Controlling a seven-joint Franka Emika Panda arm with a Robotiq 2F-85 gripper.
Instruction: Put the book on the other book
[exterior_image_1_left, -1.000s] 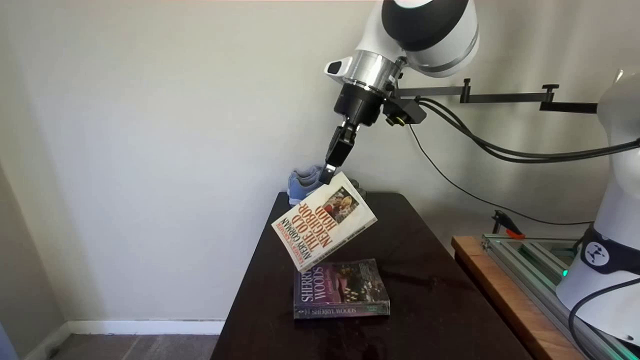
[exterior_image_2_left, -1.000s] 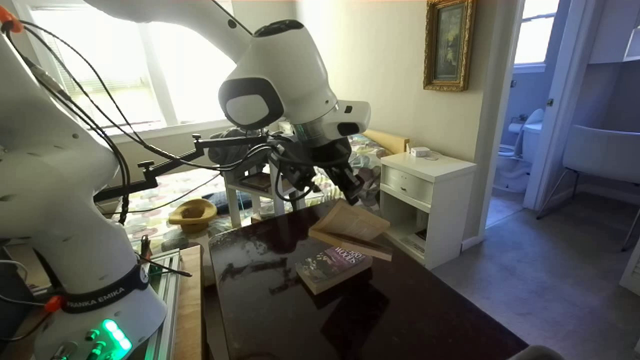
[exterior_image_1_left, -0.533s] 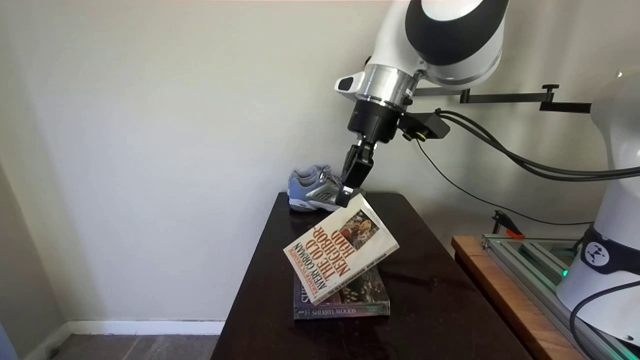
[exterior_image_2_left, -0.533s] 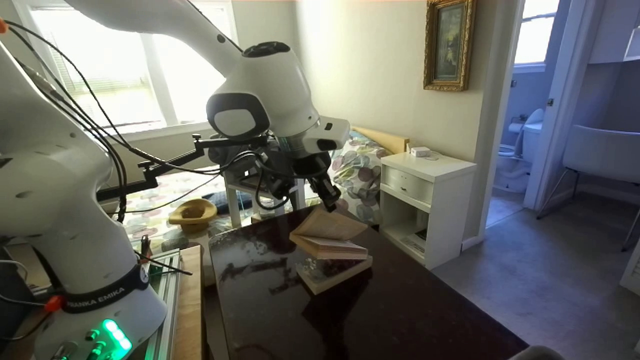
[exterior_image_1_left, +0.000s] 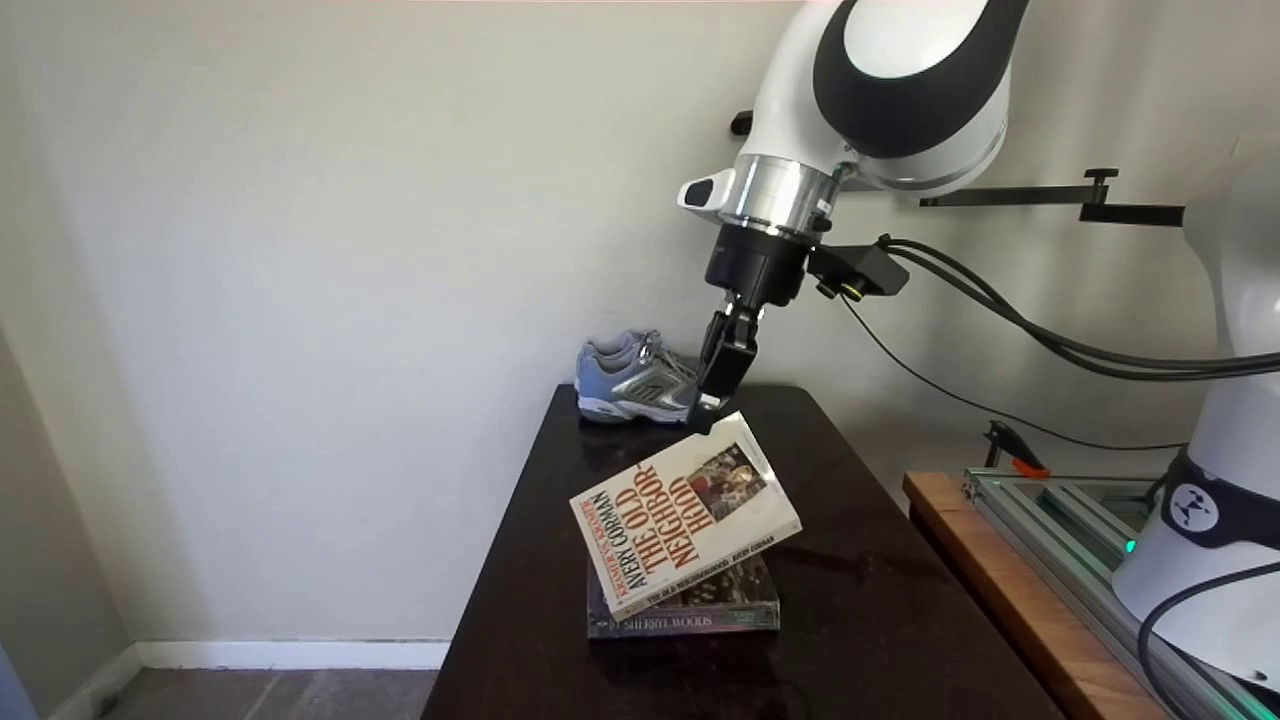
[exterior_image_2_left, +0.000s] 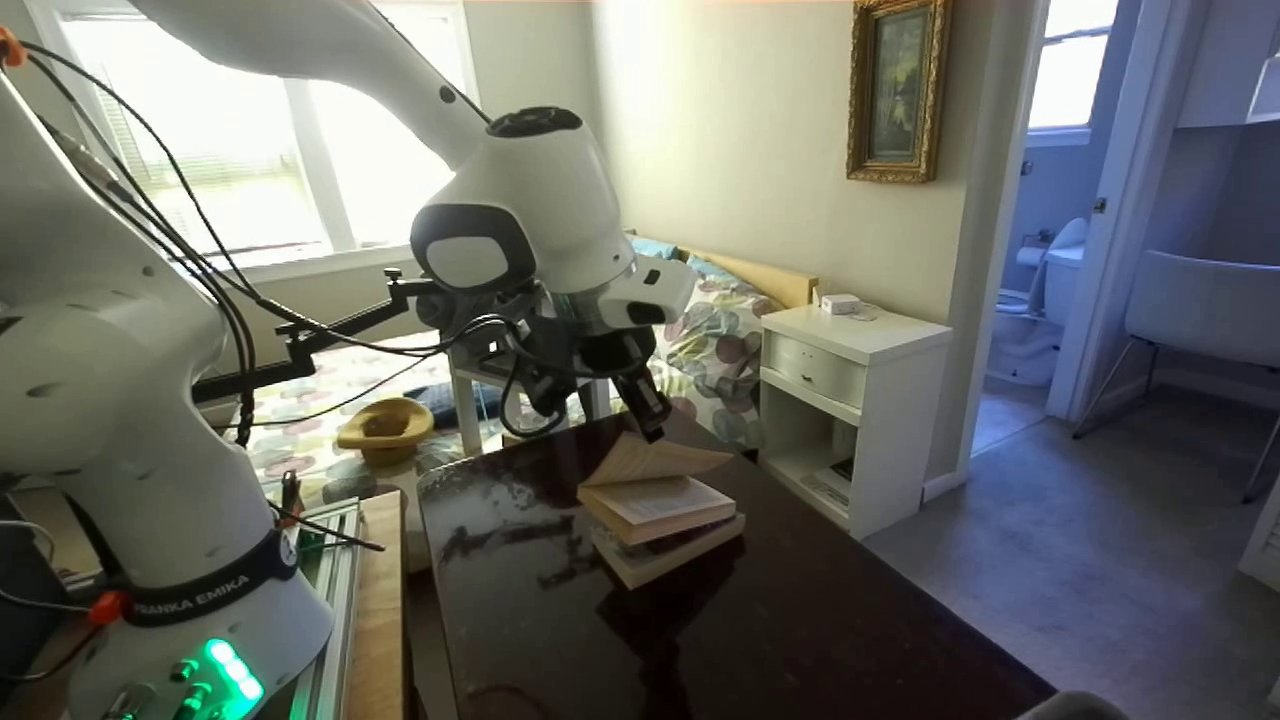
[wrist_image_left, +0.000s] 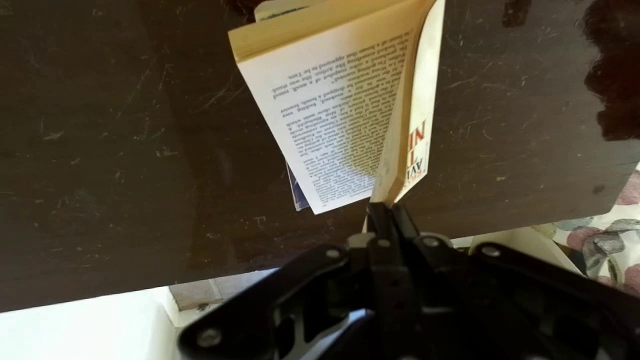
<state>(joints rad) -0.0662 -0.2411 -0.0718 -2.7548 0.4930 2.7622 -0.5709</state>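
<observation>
hanging at a slant from the fingers, the cream book is above the dark book, and this dark book lies flat on the tabletop, between its edges, somewhat nearer to the edge opposite to the robot's base. the fingers are closed near the upper corner of the cream book; in the wrist view they pinch its cover together with a part of the pages, while the other pages are spread below, with printed text visible. in an exterior view, this cover faces out and shows red and black lettering and a small picture. in both exterior views, the cream book hides a part of the dark book; its lower pages are very close over it, and i cannot tell if the two are touching. at the corner of the tabletop near the wall, away from the robot's base, stand grey-blue shoes. a wooden bench is just beside the edge on the robot's side, and a white nightstand is beyond the opposite edge.
</observation>
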